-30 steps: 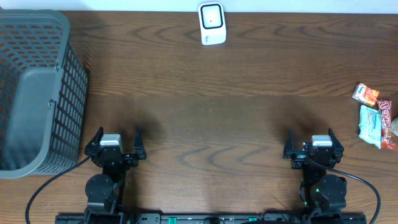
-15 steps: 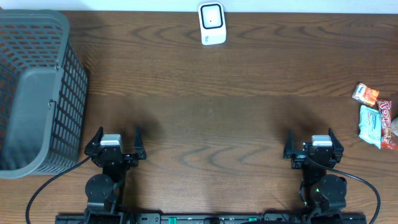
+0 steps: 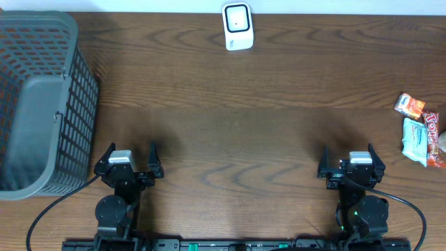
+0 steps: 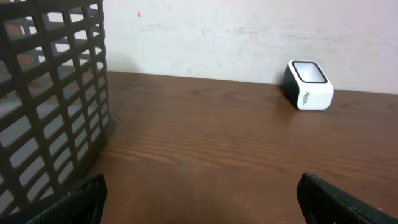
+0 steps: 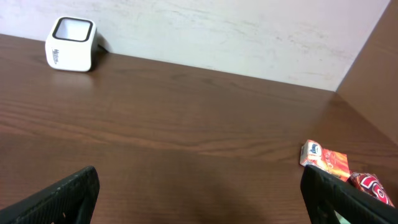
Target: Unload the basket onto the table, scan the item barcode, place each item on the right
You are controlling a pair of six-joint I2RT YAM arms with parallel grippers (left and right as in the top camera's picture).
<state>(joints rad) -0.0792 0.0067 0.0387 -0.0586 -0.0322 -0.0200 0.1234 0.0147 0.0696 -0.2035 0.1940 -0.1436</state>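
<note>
left gripper [image 3: 131,153] and right gripper [image 3: 348,155] sit wide open and empty at the bottom edge, apparently parked clear of the far-right snack packets [image 3: 417,136] and top-centre white scanner [image 3: 237,26].

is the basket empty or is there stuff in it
Empty, as far as shows: the overhead view looks into the basket and only its bare grey floor appears. Its left edge is cropped.

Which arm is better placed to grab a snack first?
Right. The snacks lie at its side, near the open right gripper; the left gripper sits by the basket, far off.
</note>
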